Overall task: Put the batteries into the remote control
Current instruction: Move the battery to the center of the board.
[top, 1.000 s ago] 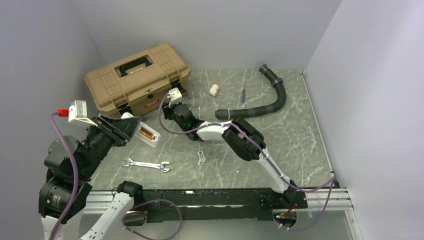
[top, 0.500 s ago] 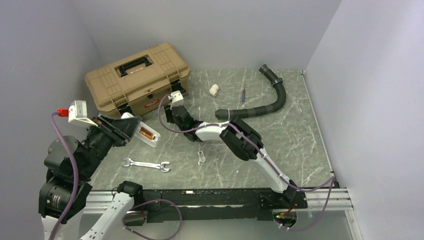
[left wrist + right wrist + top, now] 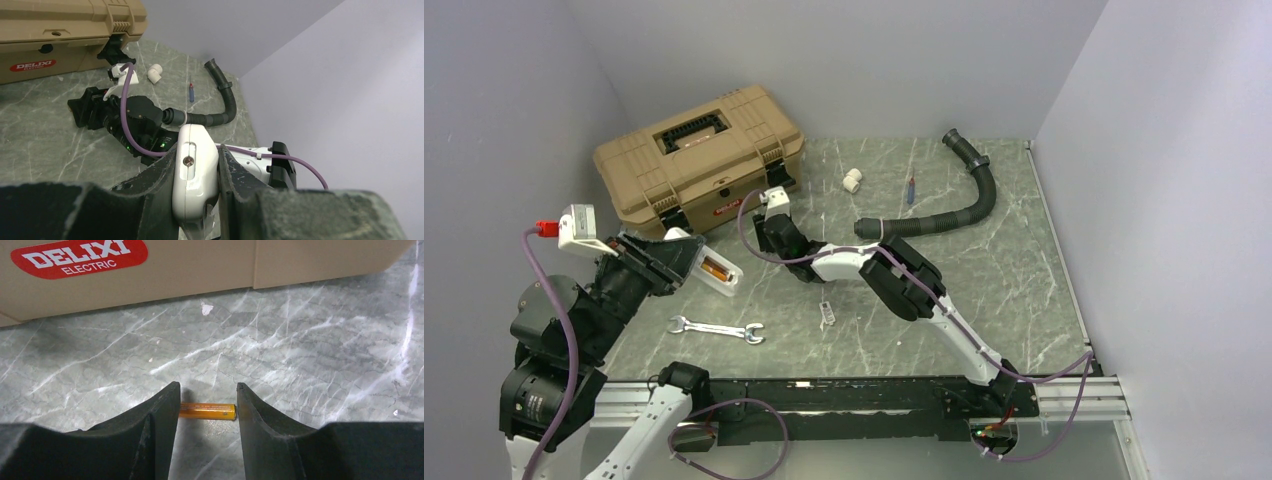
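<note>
Probably the right gripper (image 3: 207, 395), jaws apart astride a battery (image 3: 207, 411) lying on the table (image 3: 300, 365) just beside the tan toolbox (image 3: 210, 262), needed to centre on it and close gently. At left, the left gripper (image 3: 197, 157) was clamped on the raised remote control (image 3: 194, 195). The toolbox's red label (image 3: 79, 257) read "DELIXI ELECTRIC"

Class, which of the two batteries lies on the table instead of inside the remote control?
The battery lying flat on the table before the right tool; the other battery sits in the remote control.
</note>
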Available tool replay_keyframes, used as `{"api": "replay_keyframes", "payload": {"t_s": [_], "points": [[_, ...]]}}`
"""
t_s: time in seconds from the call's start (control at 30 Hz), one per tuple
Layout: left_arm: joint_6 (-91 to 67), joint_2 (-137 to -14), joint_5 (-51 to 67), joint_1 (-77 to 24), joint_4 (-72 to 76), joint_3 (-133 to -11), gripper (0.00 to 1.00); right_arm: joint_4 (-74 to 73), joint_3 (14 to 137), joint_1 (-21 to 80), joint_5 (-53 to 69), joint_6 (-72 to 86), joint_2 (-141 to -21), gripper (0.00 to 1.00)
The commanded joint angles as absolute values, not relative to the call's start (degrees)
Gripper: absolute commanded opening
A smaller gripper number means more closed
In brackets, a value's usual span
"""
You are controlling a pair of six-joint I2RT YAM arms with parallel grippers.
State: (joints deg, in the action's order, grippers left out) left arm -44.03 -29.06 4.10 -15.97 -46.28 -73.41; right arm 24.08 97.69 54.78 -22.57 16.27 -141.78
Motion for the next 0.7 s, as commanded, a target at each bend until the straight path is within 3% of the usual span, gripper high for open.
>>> {"api": "replay_keyframes", "payload": {"t_s": [0.0, 0.67], "points": [[-43.1, -28.6, 3.4, -15.7, -45.2, -74.3, 0.0, 21.3, 101.0, 54.7, -24.6, 17.6, -141.7, 0.47], [-43.3, -28.4, 3.7, -15.7, -44.5, -73.6, 0.0, 7.5, 93.6, 54.7, -23.0, 20.1, -133.8, 0.47]]}}
